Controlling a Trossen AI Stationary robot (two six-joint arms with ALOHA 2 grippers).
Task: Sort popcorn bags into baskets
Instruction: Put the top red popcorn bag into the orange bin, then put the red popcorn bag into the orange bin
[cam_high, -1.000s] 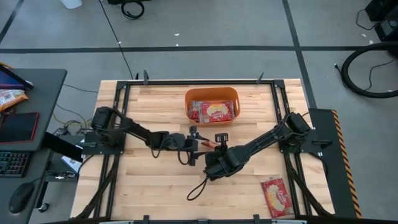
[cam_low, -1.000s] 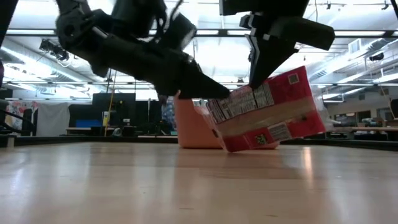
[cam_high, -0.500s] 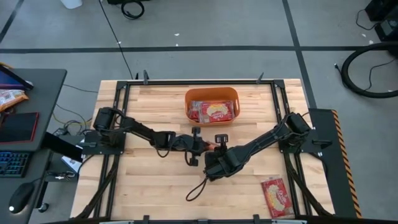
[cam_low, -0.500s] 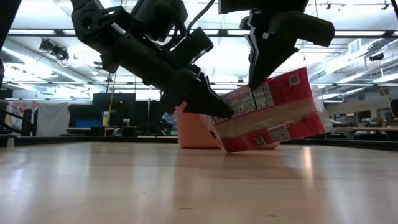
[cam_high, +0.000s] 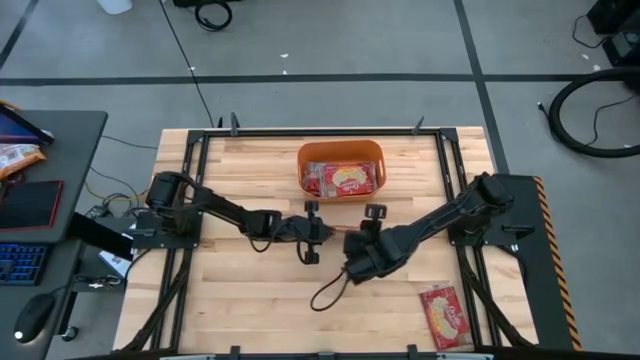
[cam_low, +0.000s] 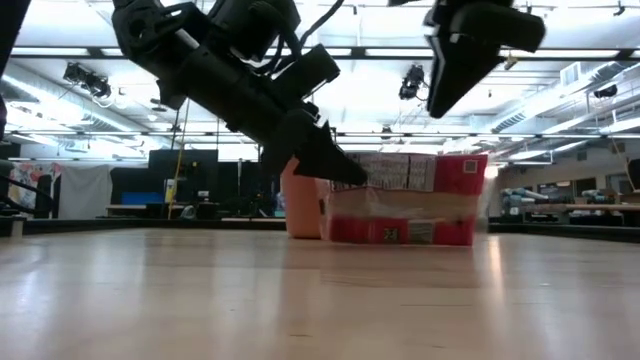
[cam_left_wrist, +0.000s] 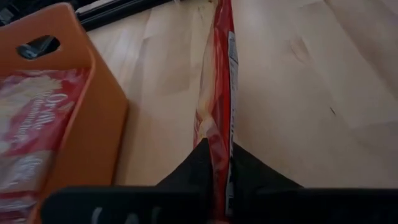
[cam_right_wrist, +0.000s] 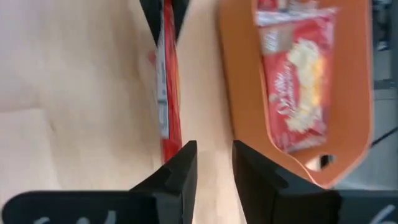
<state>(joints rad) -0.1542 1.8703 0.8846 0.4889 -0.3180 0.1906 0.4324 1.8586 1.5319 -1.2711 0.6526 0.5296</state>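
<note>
Overhead looks down; low level across table; wrists close, sharing basket (cam_left_wrist: 74, 112).

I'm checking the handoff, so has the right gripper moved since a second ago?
Yes. The right gripper has let go of the popcorn bag and lifted up and to the right, judged against the orange basket behind in the low view. The left gripper now holds the bag.

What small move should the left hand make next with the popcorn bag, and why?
Probably lift the popcorn bag slightly, toward the orange basket. The left hand pinches it, standing on edge on the table; the right hand is open, above it.
</note>
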